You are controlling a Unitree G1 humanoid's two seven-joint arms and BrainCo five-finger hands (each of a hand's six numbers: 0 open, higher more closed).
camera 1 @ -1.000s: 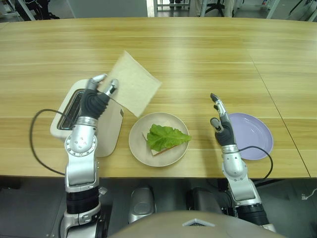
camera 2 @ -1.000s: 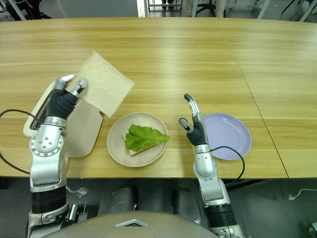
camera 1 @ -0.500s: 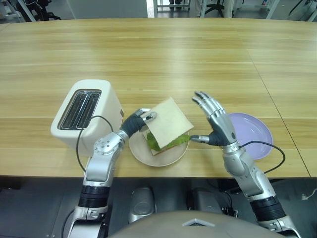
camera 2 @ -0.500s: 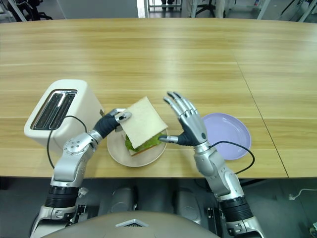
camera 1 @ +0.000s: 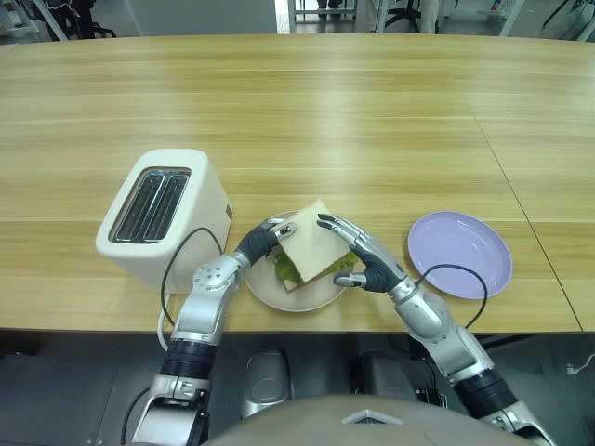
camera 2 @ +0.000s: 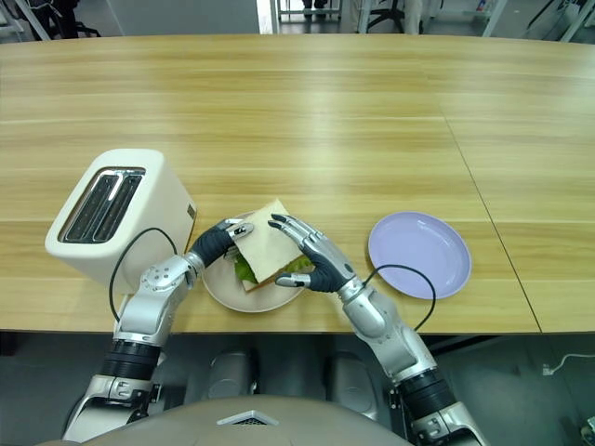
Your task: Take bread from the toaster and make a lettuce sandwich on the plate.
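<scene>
In the left eye view, the table [camera 1: 372, 111] carries one toaster [camera 1: 200, 200] with two slots, and two plates. The beige plate [camera 1: 270, 293] has the toaster at its 9 o'clock and the purple plate [camera 1: 460, 255] near it at 3 o'clock. On the beige plate, one bread slice [camera 1: 311, 249] lies over one lettuce leaf [camera 1: 284, 269].

In the right eye view, the left hand [camera 2: 220, 242] is at the slice's 9 o'clock, fingers closed on its corner. The right hand [camera 2: 316, 260] comes from 4 o'clock, fingers spread wide across the slice's top, gripping nothing.
</scene>
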